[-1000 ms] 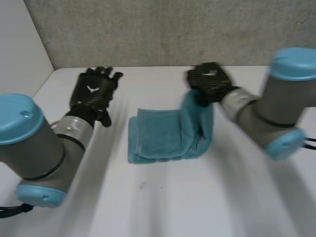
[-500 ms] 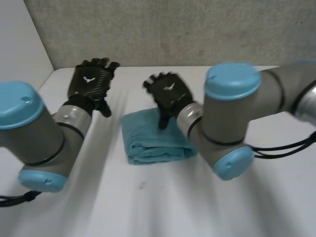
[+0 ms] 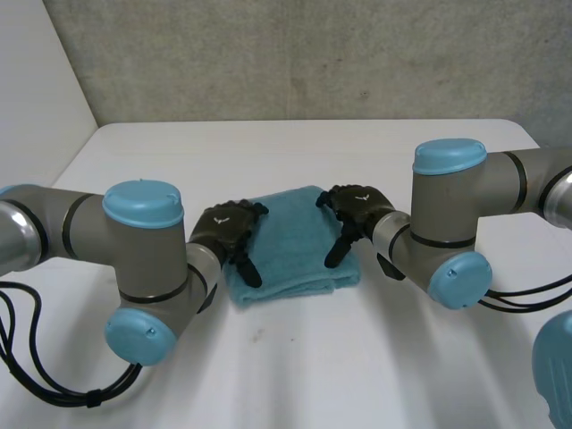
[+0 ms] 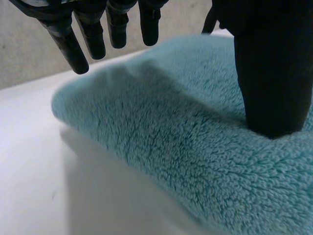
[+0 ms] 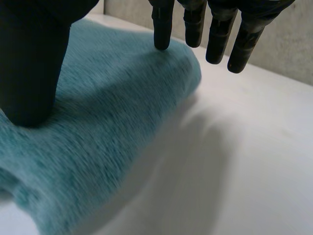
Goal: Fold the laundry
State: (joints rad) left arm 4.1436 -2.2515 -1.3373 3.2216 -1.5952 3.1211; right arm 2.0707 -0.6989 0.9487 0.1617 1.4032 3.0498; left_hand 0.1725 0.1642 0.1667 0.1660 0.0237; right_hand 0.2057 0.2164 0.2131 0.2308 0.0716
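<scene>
A teal towel lies folded into a thick pad on the white table, in the middle. My left hand rests on the towel's left edge with straight fingers hovering over the pile and its thumb pressed into it. On the towel's right edge sits my right hand, open too. Its thumb presses the towel while its fingers reach past the towel's far corner. Neither hand grips the cloth.
A grey wall bounds the table at the back, and a white panel stands at the left. Both arms angle inward toward the towel, their elbows close over the near table.
The right hand let go of the raised towel flap after laying it leftward over the pile. Both hands then came down onto the towel's two sides.
</scene>
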